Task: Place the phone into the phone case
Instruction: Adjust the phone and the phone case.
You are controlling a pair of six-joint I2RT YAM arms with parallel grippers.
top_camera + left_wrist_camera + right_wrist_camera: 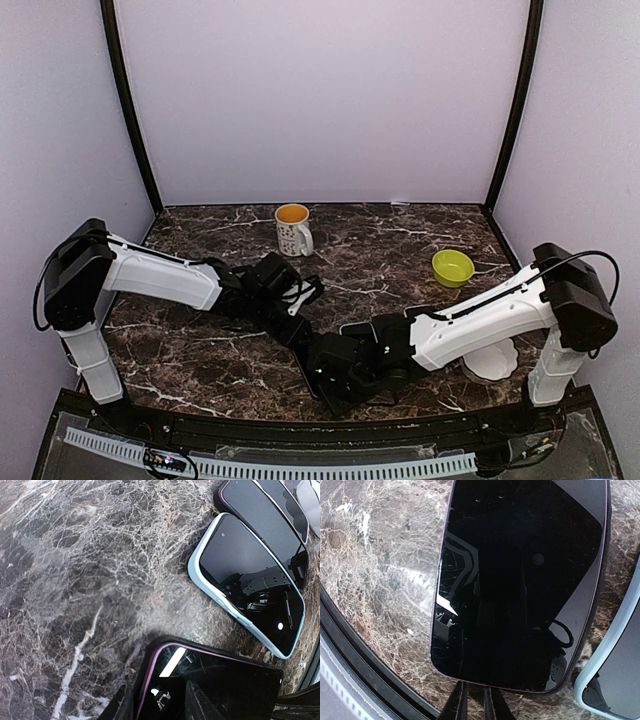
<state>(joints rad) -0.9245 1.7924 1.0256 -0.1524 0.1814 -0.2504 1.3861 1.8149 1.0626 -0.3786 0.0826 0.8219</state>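
Left wrist view has the left claw [161, 702] low over the marble table [75, 580], its two fingers partway apart and open around the edge of the phone's far end, one finger against the outer edge and the other over the glass. That phone is dark and glossy with a thin purple edge, and a black rim runs round it; whether that rim is the phone case I cannot tell. Beyond it, not touching, a second phone [250, 575] lies face up in a light-blue shell [194, 570]. Just beside that, at the top right, is a dark slab [265, 525] with a purple edge, phone or case I cannot tell. From the right wrist the dark phone fills the picture, lying near the table's front edge, with the light-blue shell just off its right side. The right claw [475, 702] sits at the phone's near short end, fingers drawn almost together with only an empty slit between them; whether the tips touch the phone is hidden. From above, the left arm [160, 275] and right arm [480, 320] reach in to the near middle of the table. A mug [292, 228] stands well back, a yellow-green bowl [453, 266] is to the right, and a white dish [492, 362] lies by the right arm's base
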